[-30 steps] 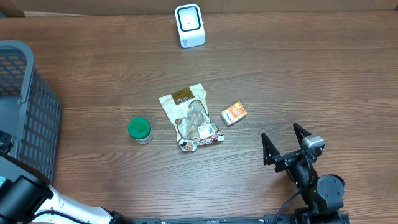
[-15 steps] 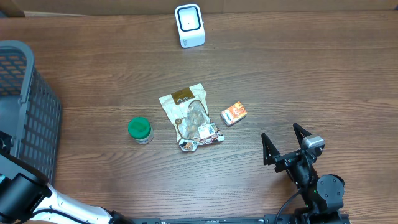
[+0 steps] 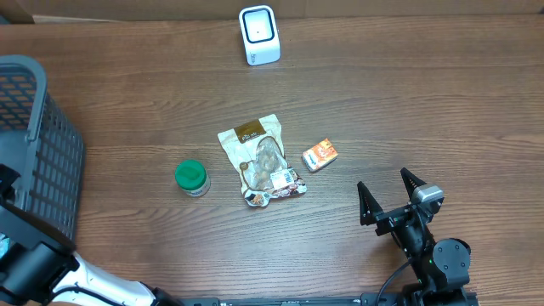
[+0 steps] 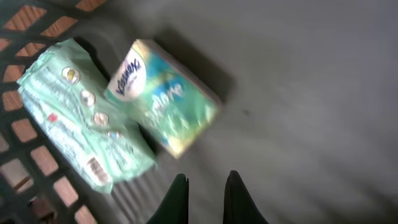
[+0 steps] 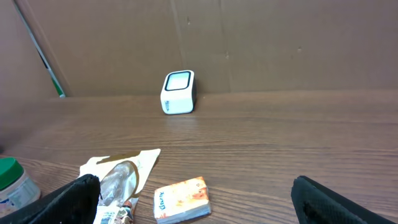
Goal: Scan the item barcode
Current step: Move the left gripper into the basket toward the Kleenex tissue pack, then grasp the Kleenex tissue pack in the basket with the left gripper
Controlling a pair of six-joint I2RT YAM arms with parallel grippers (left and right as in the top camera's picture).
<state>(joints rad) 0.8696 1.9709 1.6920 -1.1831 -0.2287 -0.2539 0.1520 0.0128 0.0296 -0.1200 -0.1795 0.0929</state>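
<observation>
A: Start big. What is on the table [image 3: 425,102]?

B: A dark mesh basket [image 3: 38,161] sits at its left edge, and the barcode scanner [image 3: 258,35] stands upright at the far edge. The middle holds a snack pouch [image 3: 259,160], with a green-lidded jar [image 3: 191,178] to its left and a small orange box [image 3: 320,155] just beside it on the right. All three are apart from each other, and there is bare wood all around them.

A: And the grippers?

B: The right gripper [image 3: 384,179] hangs near the front edge with its fingers spread wide and nothing between them. The orange box is the nearest item ahead of it. The left gripper [image 4: 206,179] is closed on nothing.

A: Where is the left one?

B: Its wrist camera shows that: it is inside the basket. A Kleenex tissue pack [image 4: 165,96] lies tilted just ahead of the fingertips, and they don't touch it. A green flat pouch [image 4: 74,118] lies against the pack on the left, by the lattice wall. To the right, the basket floor is bare.

A: Does the overhead view show those two?

B: No, the left arm and the picture's edge hide all but a bit of the green pouch.
</observation>
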